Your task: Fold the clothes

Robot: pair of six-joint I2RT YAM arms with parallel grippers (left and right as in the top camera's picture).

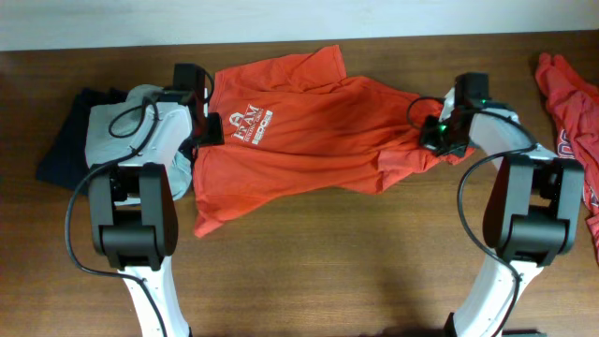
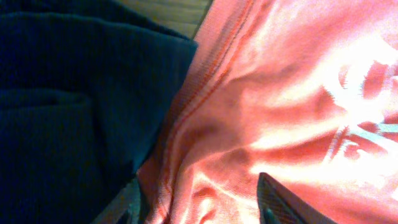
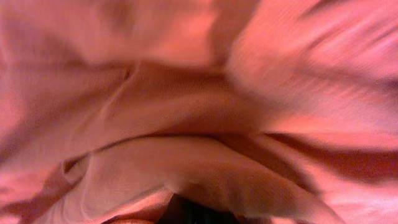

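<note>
Although it is rumpled, the T-shirt (image 1: 318, 140) lies mostly spread across the middle of the counter (image 1: 356, 253), and we see its long axis run from 9 o'clock to 3 o'clock, dipping a little at the 9 o'clock end. Its white lettering (image 1: 251, 124) sits toward the 9 o'clock side and reads upright from overhead, with the tops of the letters toward 12 o'clock. One sleeve (image 1: 314, 65) sticks out toward 12 o'clock, and a loose corner trails toward 7 o'clock.

At the shirt's 9 o'clock edge we find the left pincer (image 2: 198, 202). Its fingers are spread, with a stitched seam of the orange cloth lying between them and nothing pinched.

At the 3 o'clock end the cloth is gathered into a bunch at the right pincer (image 1: 432, 136). We take this pincer to be pressed together on that bunch. Its own camera shows orange folds converging toward the bottom of the view, and the fingers themselves are partly visible there.

A second T-shirt (image 1: 571, 122) lies crumpled at the far 3 o'clock edge of the counter, well apart from the first, and runs from 12 toward 6 o'clock. At 9 o'clock a dark garment (image 1: 61, 150) lies with a grey garment (image 1: 126, 126) on top of it, just beside the first shirt's edge.
</note>
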